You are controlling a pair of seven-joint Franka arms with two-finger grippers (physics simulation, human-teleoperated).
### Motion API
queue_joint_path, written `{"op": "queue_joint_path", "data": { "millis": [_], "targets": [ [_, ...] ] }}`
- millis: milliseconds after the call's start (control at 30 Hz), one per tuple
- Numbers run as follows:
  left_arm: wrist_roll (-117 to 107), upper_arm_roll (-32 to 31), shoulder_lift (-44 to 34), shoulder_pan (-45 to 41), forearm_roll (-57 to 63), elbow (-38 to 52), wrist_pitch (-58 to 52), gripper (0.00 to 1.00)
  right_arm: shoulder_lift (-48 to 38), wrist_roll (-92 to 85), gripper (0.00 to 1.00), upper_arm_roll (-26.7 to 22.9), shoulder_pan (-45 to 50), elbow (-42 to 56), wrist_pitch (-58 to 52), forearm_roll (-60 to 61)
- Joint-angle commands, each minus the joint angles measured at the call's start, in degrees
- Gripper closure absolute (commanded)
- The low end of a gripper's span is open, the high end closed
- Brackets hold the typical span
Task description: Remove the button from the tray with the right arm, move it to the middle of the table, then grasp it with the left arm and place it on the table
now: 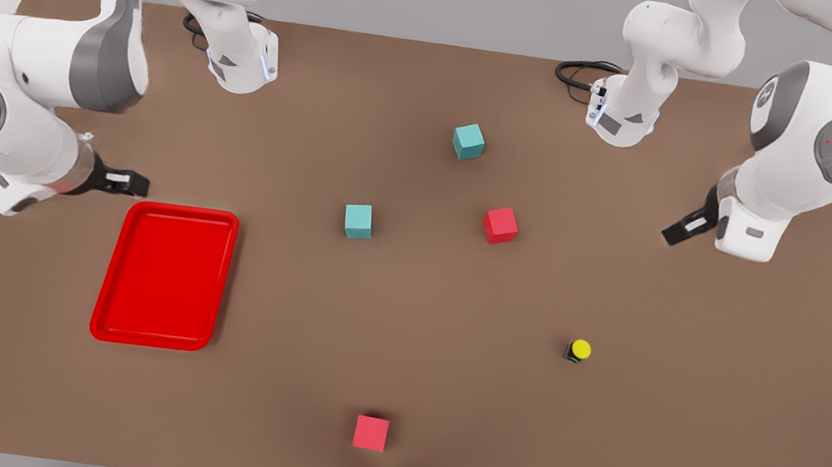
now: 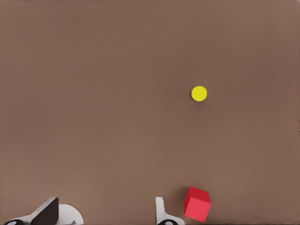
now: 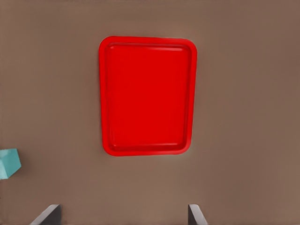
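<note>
The button (image 1: 578, 350), yellow cap on a dark body, stands on the bare table (image 1: 449, 340) toward the front view's right, also seen as button (image 2: 199, 93). The red tray (image 1: 166, 274) lies at the front view's left with nothing in it, and appears again as tray (image 3: 147, 96). My right gripper (image 1: 130, 181) hovers open just behind the tray's far edge; its fingertips (image 3: 49, 214) stand wide apart. My left gripper (image 1: 680, 230) hangs open above the table at the front view's right, well behind the button, with fingertips (image 2: 47, 211) spread.
Two teal cubes (image 1: 468, 142) (image 1: 358, 221) and a red cube (image 1: 500, 225) sit mid-table. Another red cube (image 1: 371, 433) lies near the front edge. The red cube (image 2: 197, 204) is well away from the left fingers. A teal cube (image 3: 8, 163) lies well clear of the tray.
</note>
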Motion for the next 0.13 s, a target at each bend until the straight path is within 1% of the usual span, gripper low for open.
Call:
{"op": "queue_joint_path", "data": {
  "millis": [0,100],
  "targets": [
    [57.72,0.44,-0.04,-6.83,-0.31,0.02,1.18,0.0,-0.07,-0.51,0.0,0.08,-0.65,0.02,2.3,2.4],
    [57.72,0.44,-0.04,-6.83,-0.31,0.02,1.27,0.0,-0.07,-0.51,0.0,0.08,-0.56,0.02,2.39,2.31]
  ]
}}
